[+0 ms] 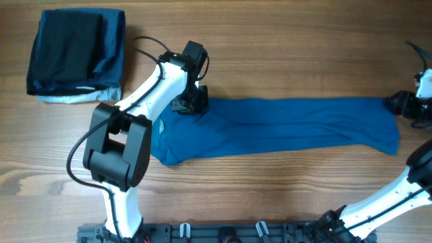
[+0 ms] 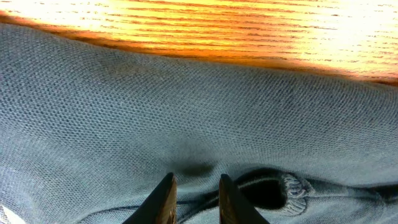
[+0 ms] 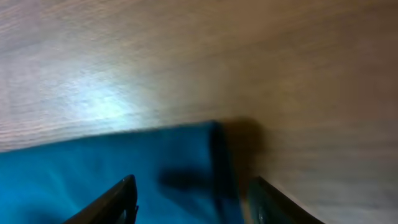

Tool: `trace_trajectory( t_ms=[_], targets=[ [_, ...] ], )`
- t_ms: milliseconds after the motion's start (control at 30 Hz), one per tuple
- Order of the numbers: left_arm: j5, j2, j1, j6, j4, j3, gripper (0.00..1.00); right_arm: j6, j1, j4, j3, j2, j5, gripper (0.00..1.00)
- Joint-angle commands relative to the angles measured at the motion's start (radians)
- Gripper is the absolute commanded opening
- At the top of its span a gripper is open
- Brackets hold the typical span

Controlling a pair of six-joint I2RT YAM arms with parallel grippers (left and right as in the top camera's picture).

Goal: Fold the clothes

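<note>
**A:** Where is the polo shirt (image 1: pixel 283 128)?

**B:** It lies flat on the counter (image 1: pixel 270 196), folded lengthwise into a long blue strip. The strip runs from just below the left arm's wrist across to the right edge of the overhead view.

**A:** Left claw (image 1: pixel 192 102)?

**B:** It sits low over the strip's far left corner, on the upper edge. In the wrist view its two fingers (image 2: pixel 165 199) stand close together with a narrow gap. Knit fabric fills the frame under them, and a small puckered fold (image 2: pixel 273 190) lies just right of the tips. Bare wood shows beyond the shirt's far edge. Whether cloth is pinched between the fingers cannot be told.

**A:** Right claw (image 1: pixel 405 104)?

**B:** It is at the strip's right end, upper corner. Its fingers (image 3: pixel 121 199) are spread wide and nothing is gripped. The shirt's end edge (image 3: pixel 217 162) runs between them, so one finger is over fabric and the other over bare counter. That view is blurred.

**A:** Anything else on the counter?

**B:** A folded stack of dark garments (image 1: pixel 74 54) with a pale edge lies at the far left corner, well apart from the shirt.
</note>
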Motion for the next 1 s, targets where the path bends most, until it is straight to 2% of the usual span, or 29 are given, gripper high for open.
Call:
trace_trajectory(
  t_ms=[0, 67, 233, 400, 500, 633, 667, 733, 800, 867, 933, 967],
  targets=[
    [-0.014, -0.001, 0.002, 0.009, -0.002, -0.006, 0.23, -0.021, -0.021, -0.012, 0.019, 0.006, 0.01, 0.45],
    [-0.014, -0.001, 0.002, 0.009, 0.0, -0.006, 0.23, -0.022, -0.016, -0.016, 0.014, 0.006, 0.01, 0.34],
    [-0.014, -0.001, 0.002, 0.009, 0.005, -0.006, 0.24, -0.021, -0.013, 0.037, -0.063, 0.007, 0.004, 0.32],
    [-0.014, -0.001, 0.002, 0.009, 0.006, -0.006, 0.24, -0.021, -0.011, 0.035, -0.066, 0.008, -0.046, 0.3],
    [-0.014, -0.001, 0.002, 0.009, 0.006, -0.006, 0.24, -0.021, 0.005, 0.026, -0.066, 0.008, -0.074, 0.19],
    [-0.015, -0.001, 0.002, 0.009, 0.006, -0.006, 0.24, -0.021, 0.019, 0.019, -0.066, 0.008, -0.074, 0.15],
    [-0.014, -0.001, 0.002, 0.009, 0.006, -0.006, 0.24, -0.021, 0.021, 0.017, -0.066, 0.008, -0.074, 0.19],
    [-0.015, -0.001, 0.002, 0.009, 0.006, -0.006, 0.24, -0.021, 0.023, 0.006, -0.066, 0.008, -0.065, 0.43],
    [-0.014, -0.001, 0.002, 0.009, 0.005, -0.006, 0.24, -0.021, 0.023, 0.003, -0.066, 0.008, -0.062, 0.47],
    [-0.015, -0.001, 0.002, 0.009, 0.005, -0.006, 0.24, -0.021, 0.023, 0.004, -0.066, 0.008, -0.045, 0.56],
    [-0.022, -0.001, 0.002, 0.009, 0.005, -0.006, 0.24, -0.02, 0.023, 0.009, -0.066, 0.008, -0.04, 0.54],
    [-0.029, -0.001, 0.002, 0.009, 0.005, -0.006, 0.24, -0.018, 0.025, 0.006, -0.066, 0.008, -0.04, 0.48]
  ],
)
